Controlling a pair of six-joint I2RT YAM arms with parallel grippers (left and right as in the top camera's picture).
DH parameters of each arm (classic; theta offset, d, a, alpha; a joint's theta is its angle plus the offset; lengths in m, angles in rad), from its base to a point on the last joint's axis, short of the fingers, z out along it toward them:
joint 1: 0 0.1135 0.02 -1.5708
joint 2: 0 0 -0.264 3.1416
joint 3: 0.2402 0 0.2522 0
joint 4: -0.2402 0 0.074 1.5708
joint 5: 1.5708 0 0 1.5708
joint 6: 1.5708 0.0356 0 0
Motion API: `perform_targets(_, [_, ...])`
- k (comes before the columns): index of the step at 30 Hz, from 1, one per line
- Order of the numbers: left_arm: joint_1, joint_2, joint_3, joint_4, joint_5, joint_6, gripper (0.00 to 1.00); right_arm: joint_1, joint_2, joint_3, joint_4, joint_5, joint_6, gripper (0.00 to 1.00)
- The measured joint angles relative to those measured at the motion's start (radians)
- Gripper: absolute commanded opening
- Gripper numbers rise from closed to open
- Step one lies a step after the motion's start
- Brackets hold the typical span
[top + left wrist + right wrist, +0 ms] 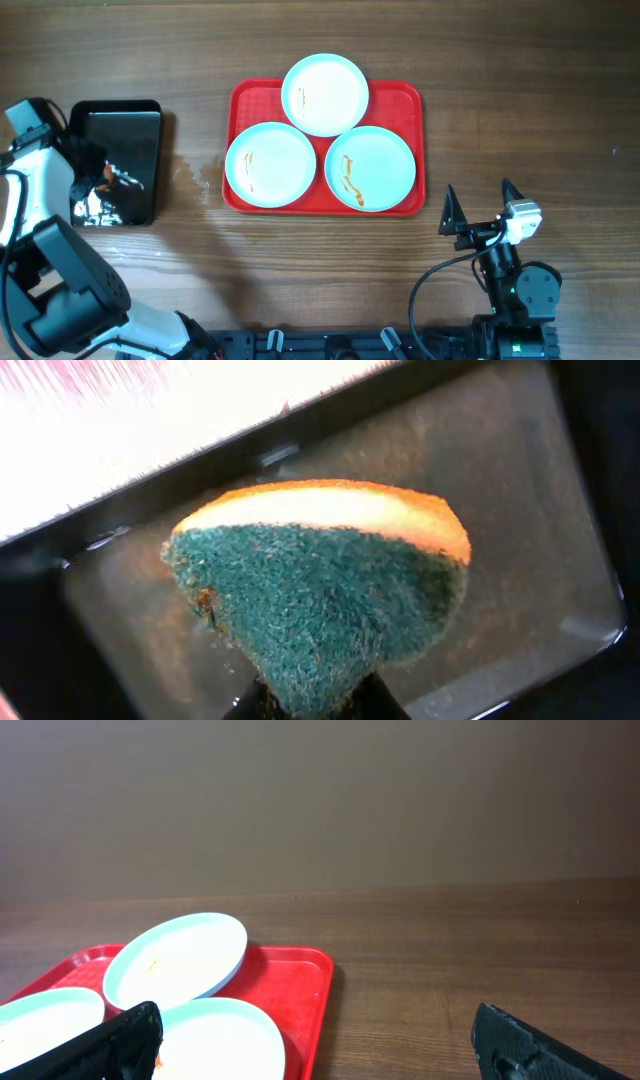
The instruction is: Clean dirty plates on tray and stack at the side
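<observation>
Three pale blue-white plates lie on the red tray: one at the back, one front left and one front right. All three carry thin orange-brown smears. My left gripper is down in the black tray at the far left. It is shut on a sponge with a green scouring face and an orange-yellow back. The jaws pinch the sponge's lower edge. My right gripper stands open near the table's front right, apart from the tray, with nothing between its fingers.
The glossy black tray has a wet floor under the sponge. A few water spots mark the wood between the two trays. The right wrist view shows the red tray's far right corner and bare table to its right.
</observation>
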Motion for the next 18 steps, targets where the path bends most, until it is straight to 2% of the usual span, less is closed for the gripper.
perform_targets(4, [-0.013,0.039,0.0,0.002,0.003,0.0,0.26,0.0,0.0,0.0,0.0,0.0,0.0,1.0])
perform_targets(6, [-0.021,0.092,0.0,0.007,0.006,-0.005,0.75,0.0,0.0,0.0,0.0,0.0,0.0,1.0])
perform_targets(8, [-0.029,0.128,0.0,0.012,0.006,-0.002,0.75,0.0,0.0,0.0,0.0,0.0,0.0,1.0])
perform_targets(9, [-0.033,0.142,0.0,0.014,0.006,-0.002,0.8,0.0,0.0,0.0,0.0,0.0,0.0,1.0])
perform_targets(10, [-0.035,0.149,0.0,0.015,0.006,-0.005,0.9,0.0,0.0,0.0,0.0,0.0,0.0,1.0])
perform_targets(12, [-0.038,0.154,0.0,0.019,0.005,0.002,0.95,0.0,0.0,0.0,0.0,0.0,0.0,1.0])
perform_targets(14, [-0.038,0.154,0.0,0.03,0.006,-0.003,0.9,0.0,0.0,0.0,0.0,0.0,0.0,1.0])
perform_targets(15, [-0.038,0.154,0.0,0.033,0.006,-0.003,0.62,0.0,0.0,0.0,0.0,0.0,0.0,1.0])
perform_targets(18, [-0.038,0.154,0.0,0.039,0.006,-0.006,0.12,0.0,0.0,0.0,0.0,0.0,0.0,1.0])
